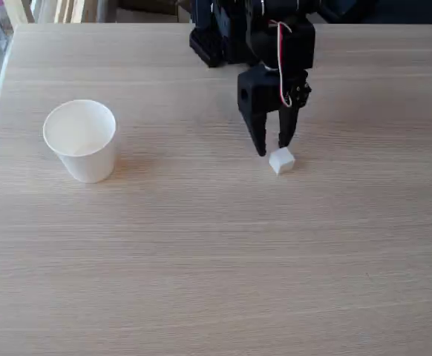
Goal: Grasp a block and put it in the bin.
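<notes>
While poised over block [281, 160] with gripper [273, 147] spread to straddle it, nothing gripped; cup [80, 141] waiting upright, well apart.

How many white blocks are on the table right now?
1. The block lies on the wooden table, right of centre in the fixed view, just below the tips of the open gripper. The cup stands far left; its inside isn't fully visible.
</notes>
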Motion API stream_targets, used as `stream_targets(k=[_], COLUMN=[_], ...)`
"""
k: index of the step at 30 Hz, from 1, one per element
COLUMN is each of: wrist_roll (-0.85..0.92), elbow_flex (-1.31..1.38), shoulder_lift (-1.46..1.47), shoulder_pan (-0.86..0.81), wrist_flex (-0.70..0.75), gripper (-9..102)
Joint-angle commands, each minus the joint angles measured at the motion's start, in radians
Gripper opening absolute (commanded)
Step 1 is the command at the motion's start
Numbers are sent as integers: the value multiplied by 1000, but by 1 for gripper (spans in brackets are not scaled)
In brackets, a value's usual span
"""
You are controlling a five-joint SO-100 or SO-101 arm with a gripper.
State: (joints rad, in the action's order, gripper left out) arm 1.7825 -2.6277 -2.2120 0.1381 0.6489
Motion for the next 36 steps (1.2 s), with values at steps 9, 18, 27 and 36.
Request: stream_targets(k=[9,18,27,36], wrist_roll=[-18,-46,-51,-5], elbow_flex=[40,71,143,152], shoulder_lift=[12,44,123,158], shoulder_pan=[40,67,61,23], wrist_flex=[6,9,2,-32], gripper=[21,21,21,21])
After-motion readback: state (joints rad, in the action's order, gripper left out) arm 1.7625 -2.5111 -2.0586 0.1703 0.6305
